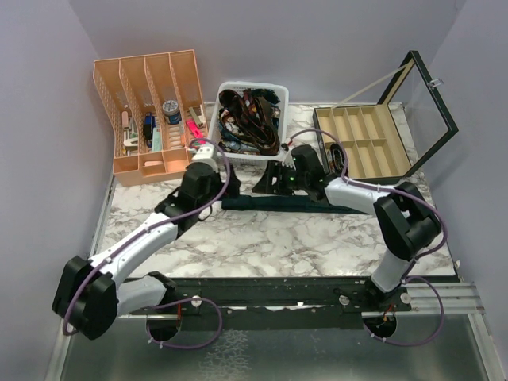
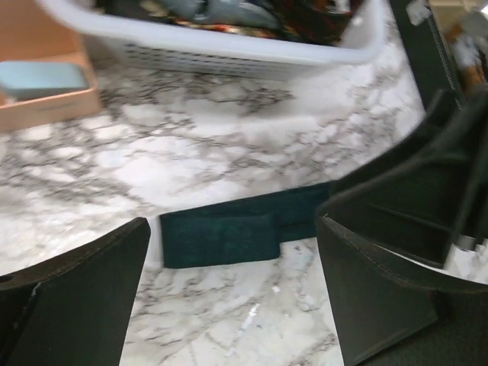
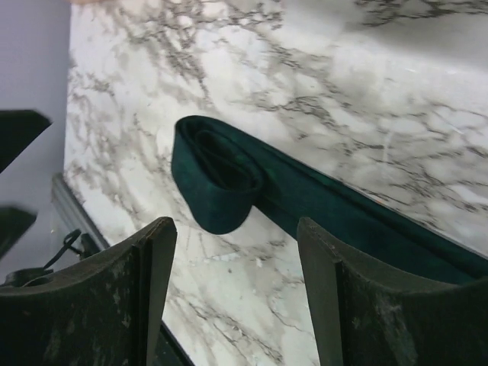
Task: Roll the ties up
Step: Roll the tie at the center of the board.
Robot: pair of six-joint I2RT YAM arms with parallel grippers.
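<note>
A dark teal tie (image 1: pixel 294 205) lies flat across the marble table, running left to right. Its left end is folded over into a loose, small roll (image 3: pixel 217 179), which also shows in the right wrist view. My left gripper (image 1: pixel 216 193) is open and empty, just above and to the left of that end; the roll lies just beyond its fingertips (image 2: pixel 232 229). My right gripper (image 1: pixel 263 184) is open and empty, hovering over the tie and pointing left, with the roll just beyond its fingertips (image 3: pixel 235 225). More ties fill a white basket (image 1: pixel 250 119).
An orange desk organizer (image 1: pixel 151 111) stands at the back left. A compartment box (image 1: pixel 365 143) with its glass lid raised stands at the back right. The basket's wall (image 2: pixel 229 53) is close behind the tie. The right gripper's body (image 2: pixel 427 175) is beside my left gripper.
</note>
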